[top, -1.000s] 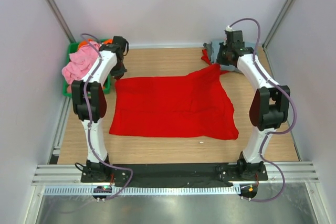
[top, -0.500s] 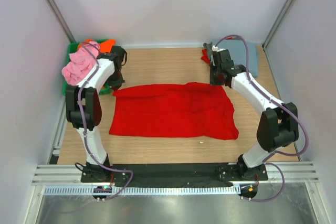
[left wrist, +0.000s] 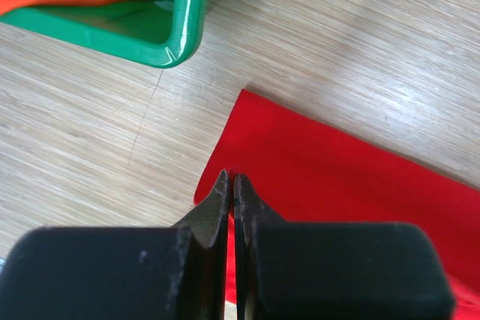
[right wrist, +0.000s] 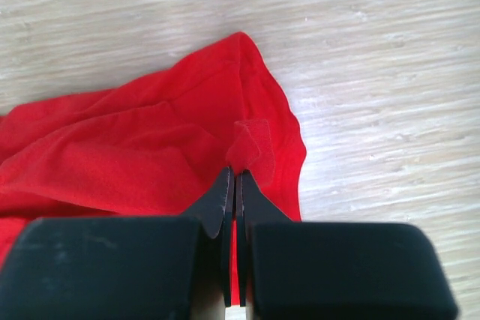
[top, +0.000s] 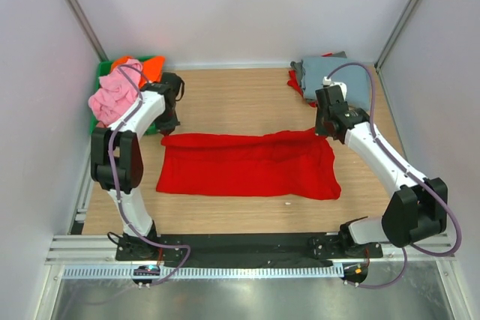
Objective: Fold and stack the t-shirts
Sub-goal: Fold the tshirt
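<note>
- Fingers of our left gripper (left wrist: 231, 182) are pinching shut on the far left corner of the red t-shirt (top: 247, 166).
- Our right gripper (right wrist: 232, 174) is pinching its far right corner.
- It is lying spread across the table (top: 240, 99).

No writing, label, brand or number can be read in any view. The red t-shirt (top: 247, 166), the green bin (left wrist: 180, 28) and the wooden counter (top: 240, 99) show plain surfaces only.

red t-shirt (top: 247, 174) folded narrower, far edge drawn nearer, raised corner still held up
</note>
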Controlling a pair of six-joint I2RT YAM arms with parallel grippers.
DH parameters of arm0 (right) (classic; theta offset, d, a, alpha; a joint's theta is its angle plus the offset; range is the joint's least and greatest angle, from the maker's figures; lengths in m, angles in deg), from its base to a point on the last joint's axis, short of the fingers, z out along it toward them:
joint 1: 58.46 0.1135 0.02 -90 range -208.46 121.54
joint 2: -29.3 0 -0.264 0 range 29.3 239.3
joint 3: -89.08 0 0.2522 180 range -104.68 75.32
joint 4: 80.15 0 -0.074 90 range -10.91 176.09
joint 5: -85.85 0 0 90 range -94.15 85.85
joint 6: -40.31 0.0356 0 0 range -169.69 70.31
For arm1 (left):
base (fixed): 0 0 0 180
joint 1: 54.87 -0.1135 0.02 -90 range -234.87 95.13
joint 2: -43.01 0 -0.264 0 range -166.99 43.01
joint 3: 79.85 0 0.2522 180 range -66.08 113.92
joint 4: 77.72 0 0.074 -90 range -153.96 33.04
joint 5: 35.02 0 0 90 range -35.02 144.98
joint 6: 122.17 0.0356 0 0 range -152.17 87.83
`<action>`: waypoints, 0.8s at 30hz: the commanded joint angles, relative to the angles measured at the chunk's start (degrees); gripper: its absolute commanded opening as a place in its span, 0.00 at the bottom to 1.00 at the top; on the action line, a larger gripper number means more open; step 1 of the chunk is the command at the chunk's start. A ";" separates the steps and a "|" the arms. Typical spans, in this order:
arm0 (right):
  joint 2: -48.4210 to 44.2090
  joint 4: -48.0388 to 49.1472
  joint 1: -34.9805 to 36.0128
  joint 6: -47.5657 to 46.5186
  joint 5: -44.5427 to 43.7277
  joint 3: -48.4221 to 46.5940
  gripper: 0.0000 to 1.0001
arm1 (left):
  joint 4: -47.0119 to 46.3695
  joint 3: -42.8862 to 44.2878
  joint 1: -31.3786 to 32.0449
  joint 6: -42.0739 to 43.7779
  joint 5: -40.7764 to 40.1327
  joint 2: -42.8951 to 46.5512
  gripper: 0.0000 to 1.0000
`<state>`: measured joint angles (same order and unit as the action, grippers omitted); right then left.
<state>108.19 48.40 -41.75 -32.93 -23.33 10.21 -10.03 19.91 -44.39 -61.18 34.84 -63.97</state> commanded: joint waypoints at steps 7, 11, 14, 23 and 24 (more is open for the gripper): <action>-3.65 -3.43 -0.01 4.94 -1.47 5.15 0.02 | 0.55 -1.27 2.52 1.51 -4.20 2.47 0.00; -4.18 -8.87 -0.10 11.01 -8.49 7.09 0.36 | 6.87 -4.86 2.62 0.80 -7.10 6.51 0.07; -5.32 -9.24 -0.10 13.30 -8.85 8.85 0.95 | 8.21 -10.13 2.62 0.10 -7.54 10.99 0.30; -8.05 -6.26 0.95 16.64 0.00 9.54 0.99 | 3.83 -9.09 3.49 -1.04 -2.28 14.08 0.57; -8.92 -5.56 1.48 17.25 2.98 10.25 0.99 | 2.51 -9.27 3.84 -1.04 -1.40 13.56 0.57</action>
<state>102.44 40.09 -41.49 -18.90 -26.83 19.72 -3.30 9.57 -41.46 -61.73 30.19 -50.75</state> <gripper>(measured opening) 0.991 0.569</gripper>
